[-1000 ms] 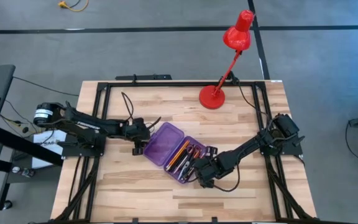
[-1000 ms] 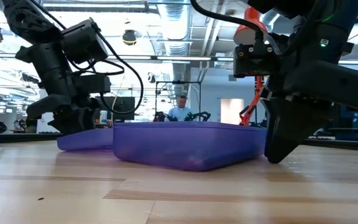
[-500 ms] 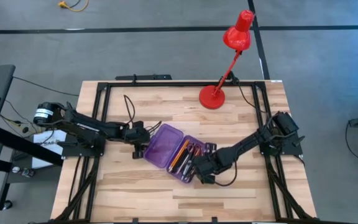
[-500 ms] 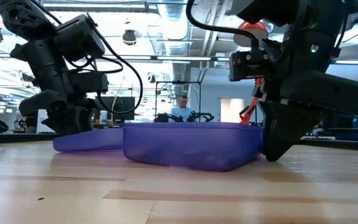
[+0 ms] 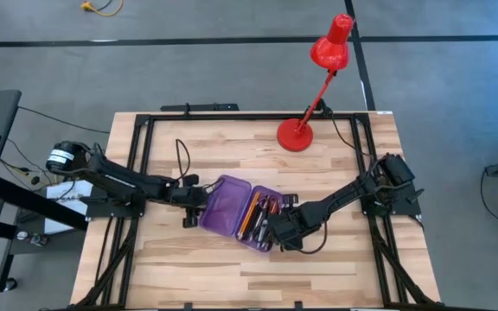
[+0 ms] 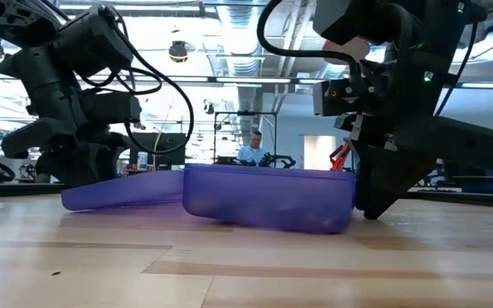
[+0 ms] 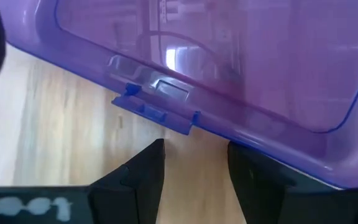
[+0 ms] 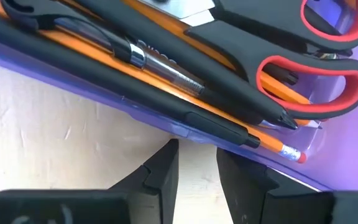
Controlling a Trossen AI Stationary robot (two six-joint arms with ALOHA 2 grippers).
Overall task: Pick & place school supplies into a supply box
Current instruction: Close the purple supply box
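Since a second ago the translucent purple plastic supply box has slid toward 9 o'clock and turned a little; both my arms followed it. It sits mid-table, lid flat open on the 9 o'clock side. Orange pencils, black pens and red-handled scissors lie in the tray. My right gripper is at the tray's 4 o'clock wall, fingers narrowly parted, holding nothing. My left gripper is at the lid's latch edge, fingers a little apart, empty. Closing looks next: get a finger under the lid edge, brace the tray, swing slowly. The red metal desk lamp stands at 1 o'clock on the wooden table.
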